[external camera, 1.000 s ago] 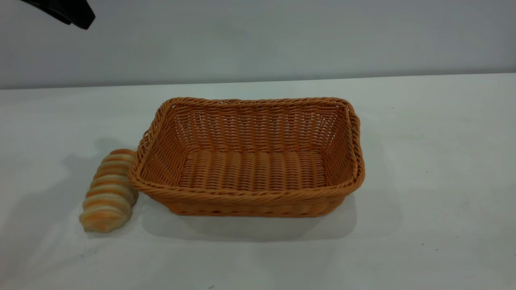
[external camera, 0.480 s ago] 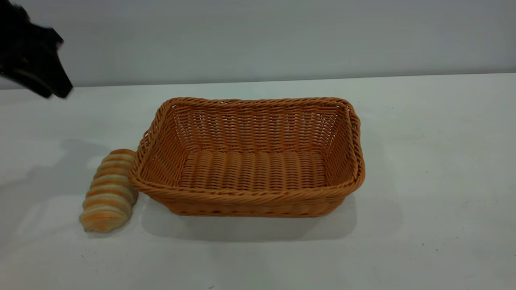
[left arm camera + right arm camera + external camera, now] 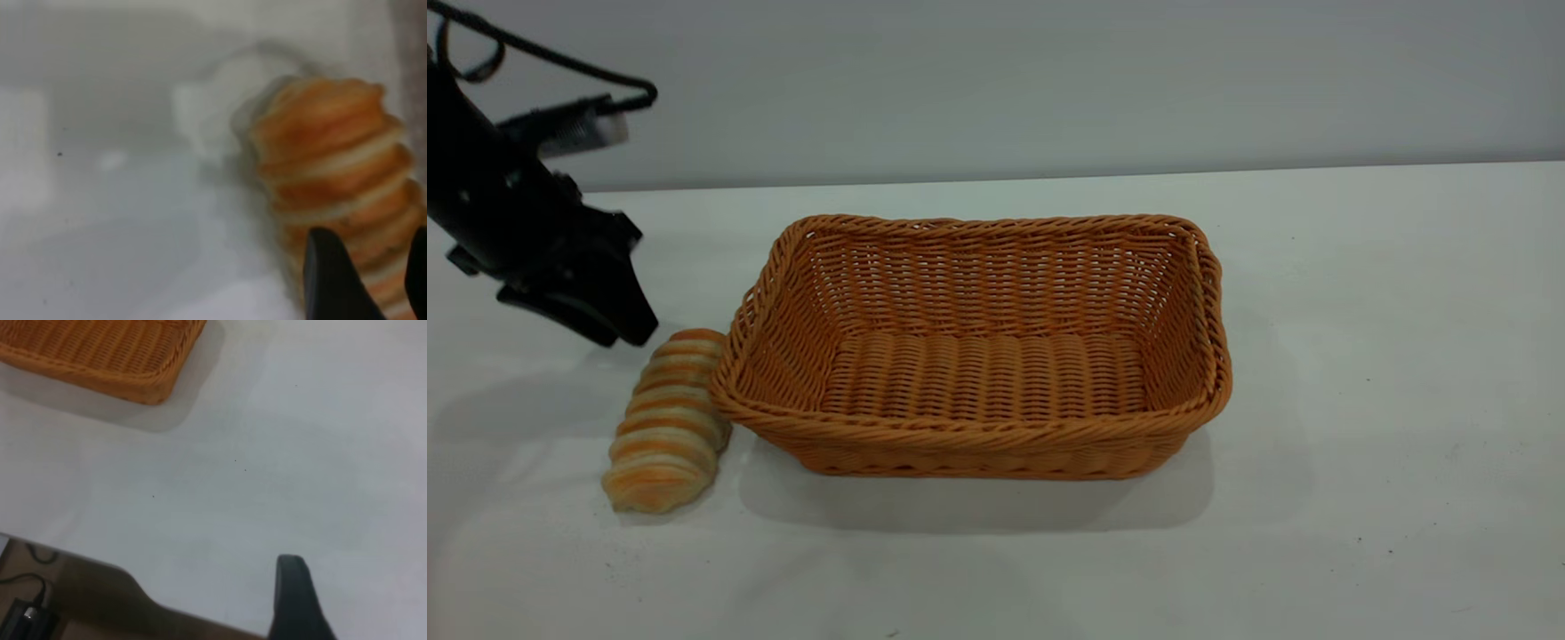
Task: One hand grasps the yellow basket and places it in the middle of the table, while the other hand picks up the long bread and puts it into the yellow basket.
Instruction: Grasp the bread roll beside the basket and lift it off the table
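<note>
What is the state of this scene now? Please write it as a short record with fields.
basket: yellow basket empty, upright on the table
bread: long bread on the table, outside the basket, against its left end
left gripper: left gripper open, just above the bread's far end, holds nothing
right gripper: off the exterior view; one finger seen over the table

The left gripper (image 3: pixel 627 333) is matt black, with two pointed fingers (image 3: pixel 333 280) that taper to blunt tips, wedge-shaped from the side. Behind it the left arm (image 3: pixel 480 204) is a bulky black housing with stepped, angular edges; on top sits a silver-grey cylinder (image 3: pixel 574 133), and a thin black cable (image 3: pixel 551 58) loops over it and curls into a small ring near the arm. Of the right gripper only one finger (image 3: pixel 297 600) shows, black and smooth with a rounded tip.
</note>
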{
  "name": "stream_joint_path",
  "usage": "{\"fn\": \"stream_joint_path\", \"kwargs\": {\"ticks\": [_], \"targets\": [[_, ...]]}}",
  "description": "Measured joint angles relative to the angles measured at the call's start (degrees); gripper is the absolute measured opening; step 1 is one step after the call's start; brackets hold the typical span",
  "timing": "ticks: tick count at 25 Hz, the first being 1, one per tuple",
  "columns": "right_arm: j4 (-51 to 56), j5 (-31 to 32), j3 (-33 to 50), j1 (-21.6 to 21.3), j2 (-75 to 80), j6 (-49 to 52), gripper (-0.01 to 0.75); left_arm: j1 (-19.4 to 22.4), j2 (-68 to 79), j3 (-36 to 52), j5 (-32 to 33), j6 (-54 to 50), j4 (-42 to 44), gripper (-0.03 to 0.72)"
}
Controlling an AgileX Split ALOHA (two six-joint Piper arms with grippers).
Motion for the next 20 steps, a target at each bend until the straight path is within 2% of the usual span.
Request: {"fn": "stream_joint_path", "kwargs": {"ticks": [8, 16, 20], "targets": [[0.04, -0.83, 0.87, 0.00, 0.00, 0.98, 0.460, 0.00, 3.84, 0.00, -2.58, 1.85, -2.36, 0.349], [0.04, -0.83, 0.87, 0.00, 0.00, 1.23, 0.460, 0.00, 6.90, -0.44, -2.13, 13.20, -15.94, 0.348], [0.04, -0.86, 0.87, 0.00, 0.00, 1.23, 0.460, 0.11, 7.63, -0.49, -2.02, 14.15, -16.65, 0.293]]}}
